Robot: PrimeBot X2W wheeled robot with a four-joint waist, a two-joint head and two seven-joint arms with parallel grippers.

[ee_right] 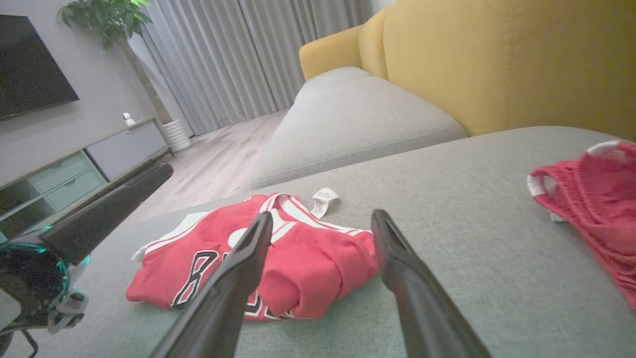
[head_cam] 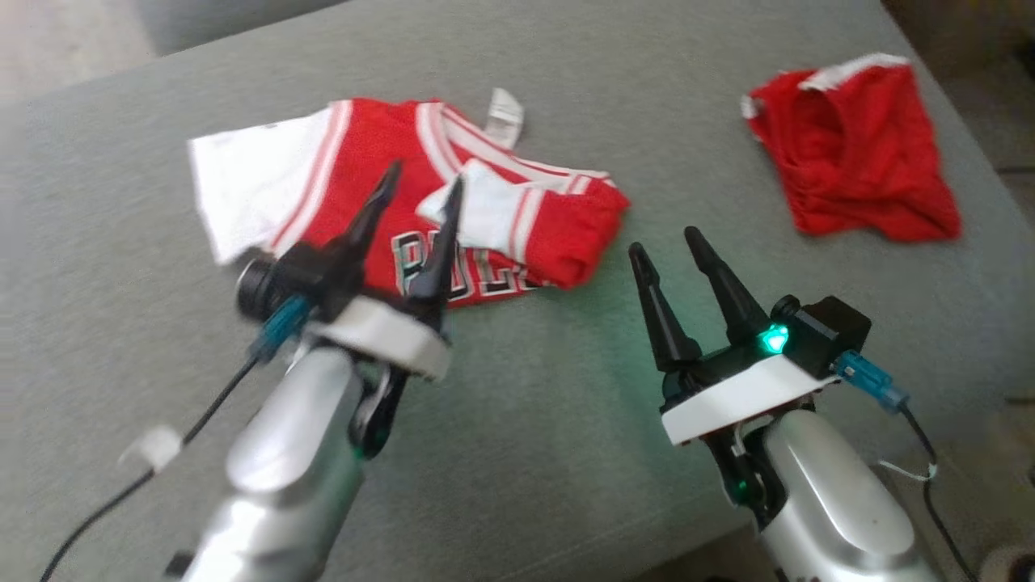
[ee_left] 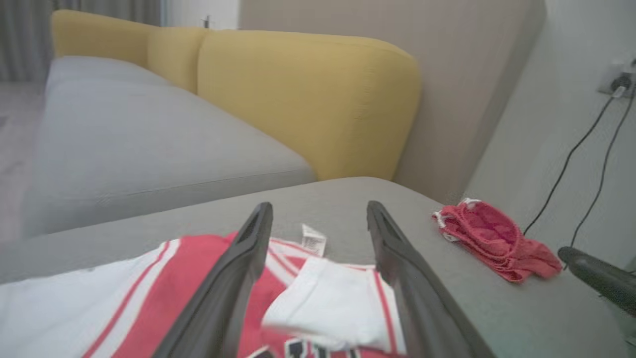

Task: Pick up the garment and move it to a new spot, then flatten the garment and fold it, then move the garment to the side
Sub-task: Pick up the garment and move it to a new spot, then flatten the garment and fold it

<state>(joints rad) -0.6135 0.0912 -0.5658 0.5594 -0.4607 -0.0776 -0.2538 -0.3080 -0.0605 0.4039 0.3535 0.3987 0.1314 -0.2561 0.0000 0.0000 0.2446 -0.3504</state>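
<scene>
The garment [head_cam: 558, 230], a red and white jersey with dark lettering, lies loosely folded on the grey cushion [head_cam: 525, 420], a white sleeve turned over its middle. My left gripper [head_cam: 426, 175] hovers over its centre, fingers apart and open, gripping nothing. In the left wrist view the left gripper [ee_left: 319, 206] frames the white sleeve of the garment [ee_left: 328, 298]. My right gripper [head_cam: 665, 239] stands open just right of the jersey, off the cloth. In the right wrist view the right gripper [ee_right: 322, 215] points at the garment [ee_right: 308, 258] from its folded edge.
A second red mesh garment [head_cam: 857, 162] lies crumpled at the cushion's far right corner. A yellow sofa back [ee_left: 308, 94] and a grey seat [ee_right: 348, 114] lie beyond. The cushion's right edge drops off near cables [ee_left: 571, 159] on the wall.
</scene>
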